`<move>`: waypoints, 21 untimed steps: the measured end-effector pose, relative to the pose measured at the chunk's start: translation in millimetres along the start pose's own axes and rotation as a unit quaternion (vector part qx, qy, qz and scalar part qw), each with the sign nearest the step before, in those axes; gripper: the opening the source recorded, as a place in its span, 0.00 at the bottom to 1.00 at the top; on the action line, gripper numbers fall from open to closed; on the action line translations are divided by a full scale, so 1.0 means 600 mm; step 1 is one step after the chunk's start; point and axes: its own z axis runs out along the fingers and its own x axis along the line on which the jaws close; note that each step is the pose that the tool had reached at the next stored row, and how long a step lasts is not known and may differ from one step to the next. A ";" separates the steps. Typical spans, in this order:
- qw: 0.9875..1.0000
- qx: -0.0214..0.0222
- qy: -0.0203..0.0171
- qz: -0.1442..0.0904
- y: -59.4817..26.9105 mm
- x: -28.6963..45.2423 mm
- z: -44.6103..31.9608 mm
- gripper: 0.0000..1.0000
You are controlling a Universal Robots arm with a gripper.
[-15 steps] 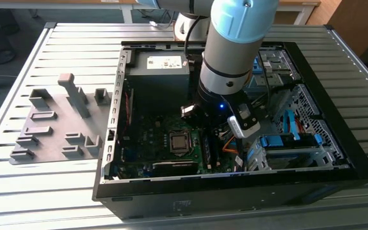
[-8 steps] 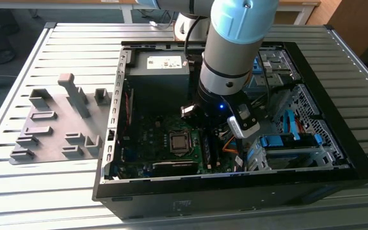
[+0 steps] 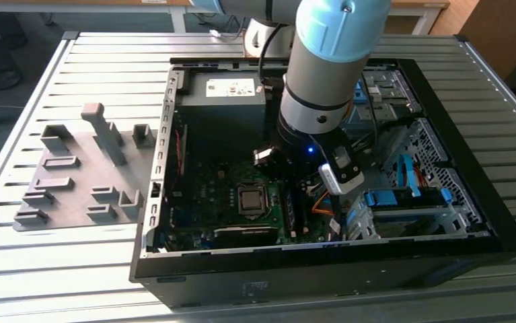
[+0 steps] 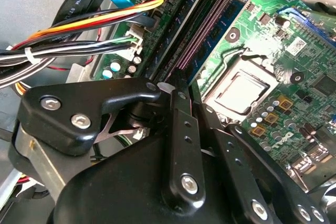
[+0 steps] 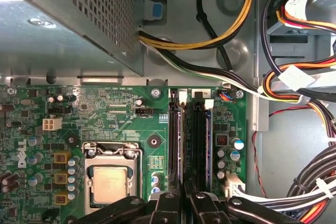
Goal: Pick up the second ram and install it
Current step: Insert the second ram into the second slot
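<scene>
Exterior view showed the arm sunk into the computer case [image 3: 163, 121], gripper [image 5: 183, 199] just above the memory slots [image 5: 190, 140] at the socket's [image 5: 113, 179] three o'clock. Its fingers [image 5: 169, 205] were pinched together on the second ram [image 5: 183, 182], edge-on. Judged best: square over the slot, press evenly.
</scene>
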 end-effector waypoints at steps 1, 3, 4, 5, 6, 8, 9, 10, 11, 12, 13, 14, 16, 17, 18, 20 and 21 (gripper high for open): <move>1.000 0.000 0.000 0.000 0.000 0.000 0.000 0.14; 1.000 0.000 0.000 0.000 0.000 0.000 -0.001 0.14; 1.000 0.000 0.000 0.000 0.000 0.000 -0.002 0.14; 1.000 -0.001 0.001 0.000 0.000 0.000 -0.003 0.14; 1.000 -0.001 0.000 0.000 0.001 0.000 -0.004 0.14; 1.000 0.000 0.001 0.000 0.000 0.000 -0.006 0.14; 1.000 0.000 0.001 0.000 0.000 0.000 -0.007 0.14; 1.000 0.000 0.001 0.000 0.000 0.000 -0.007 0.14; 1.000 0.000 0.001 0.000 0.000 0.000 -0.007 0.14; 1.000 0.000 0.001 0.000 0.000 0.000 -0.007 0.14; 1.000 0.000 0.001 0.000 0.000 0.000 -0.007 0.14; 1.000 0.000 0.001 0.000 -0.001 0.000 -0.007 0.14; 1.000 0.000 0.001 0.000 -0.003 0.000 -0.007 0.14; 1.000 0.000 0.001 0.000 -0.003 0.000 -0.007 0.14; 1.000 0.000 0.001 0.001 -0.003 0.000 -0.007 0.14; 1.000 0.000 0.001 0.002 -0.003 0.000 -0.007 0.14; 1.000 0.000 0.001 0.003 -0.003 0.000 -0.007 0.14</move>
